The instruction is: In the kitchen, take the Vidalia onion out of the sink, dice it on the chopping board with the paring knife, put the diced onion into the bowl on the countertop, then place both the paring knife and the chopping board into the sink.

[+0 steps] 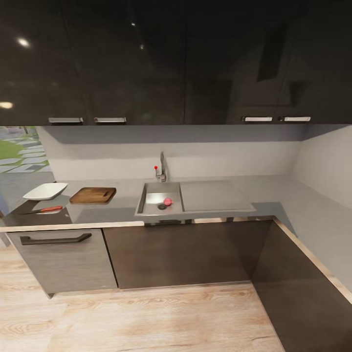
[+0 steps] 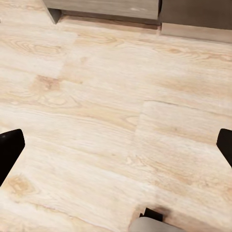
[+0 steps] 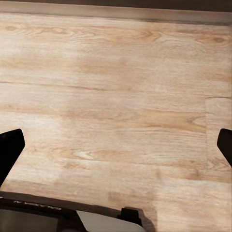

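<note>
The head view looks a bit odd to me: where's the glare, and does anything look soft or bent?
Head view: bright light spots glare on the glossy cabinets; the countertop mirrors dimly; the onion in the sink and the knife look soft; counter edges splay toward the corners. Both wrist views: evenly lit wood floor, no hard shadows, grain slightly blurred.

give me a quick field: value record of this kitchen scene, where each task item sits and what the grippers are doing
onion: pinkish, in the sink basin beside the drain, onion
chopping board: chopping board flat on the countertop, left of the sink
paring knife: paring knife on the counter in front of the bowl
bowl: white bowl, left of the board
left gripper: left gripper open, empty, over the wood floor
right gripper: right gripper open, empty, over the floor
progress: nothing picked up yet
</note>
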Motion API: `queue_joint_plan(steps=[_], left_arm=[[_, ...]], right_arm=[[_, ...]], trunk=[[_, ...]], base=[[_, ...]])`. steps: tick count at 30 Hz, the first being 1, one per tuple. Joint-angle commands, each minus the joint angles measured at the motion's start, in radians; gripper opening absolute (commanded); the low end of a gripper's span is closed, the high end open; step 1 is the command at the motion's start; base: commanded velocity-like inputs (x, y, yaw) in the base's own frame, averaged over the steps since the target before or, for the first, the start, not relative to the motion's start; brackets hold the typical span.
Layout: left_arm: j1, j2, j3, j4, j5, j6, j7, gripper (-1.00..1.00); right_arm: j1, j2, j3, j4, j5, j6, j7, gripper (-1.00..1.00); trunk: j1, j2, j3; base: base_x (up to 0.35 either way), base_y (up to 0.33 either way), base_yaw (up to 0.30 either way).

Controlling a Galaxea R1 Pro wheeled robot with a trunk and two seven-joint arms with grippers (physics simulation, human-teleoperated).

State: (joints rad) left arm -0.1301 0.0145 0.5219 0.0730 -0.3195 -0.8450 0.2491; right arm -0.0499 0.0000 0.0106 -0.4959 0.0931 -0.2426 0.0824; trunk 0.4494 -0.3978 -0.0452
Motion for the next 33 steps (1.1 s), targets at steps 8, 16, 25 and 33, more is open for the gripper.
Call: queue_joint_plan(steps=[8, 16, 25, 33], left_arm=[[-0.002, -0.008, 0.009, -0.08, -0.014, 0.199, 0.012, 1.0], [-0.002, -0.069, 0.003, -0.394, -0.012, 0.615, -0.003, 1.0], [-0.002, -0.135, -0.168, -0.705, -0.01, 0.863, -0.042, 1.0], [-0.002, -0.16, -0.345, -1.07, 0.0, 1.168, -0.113, 1.0]], right_arm=[[-0.001, 0.0, -0.001, 0.0, 0.01, -0.003, -0.001, 1.0], [-0.001, 0.0, -0.001, 0.001, 0.011, -0.002, -0.001, 1.0], [-0.001, -0.001, -0.003, 0.002, 0.011, -0.003, -0.001, 1.0], [-0.001, -0.003, -0.004, 0.002, 0.011, -0.003, -0.001, 1.0]], trunk=[[0.001, -0.002, -0.002], [0.001, -0.002, -0.002], [0.001, -0.002, -0.002], [0.001, -0.002, -0.002]], base=[[0.0, 0.0, 0.0], [0.0, 0.0, 0.0], [0.0, 0.0, 0.0], [0.0, 0.0, 0.0]])
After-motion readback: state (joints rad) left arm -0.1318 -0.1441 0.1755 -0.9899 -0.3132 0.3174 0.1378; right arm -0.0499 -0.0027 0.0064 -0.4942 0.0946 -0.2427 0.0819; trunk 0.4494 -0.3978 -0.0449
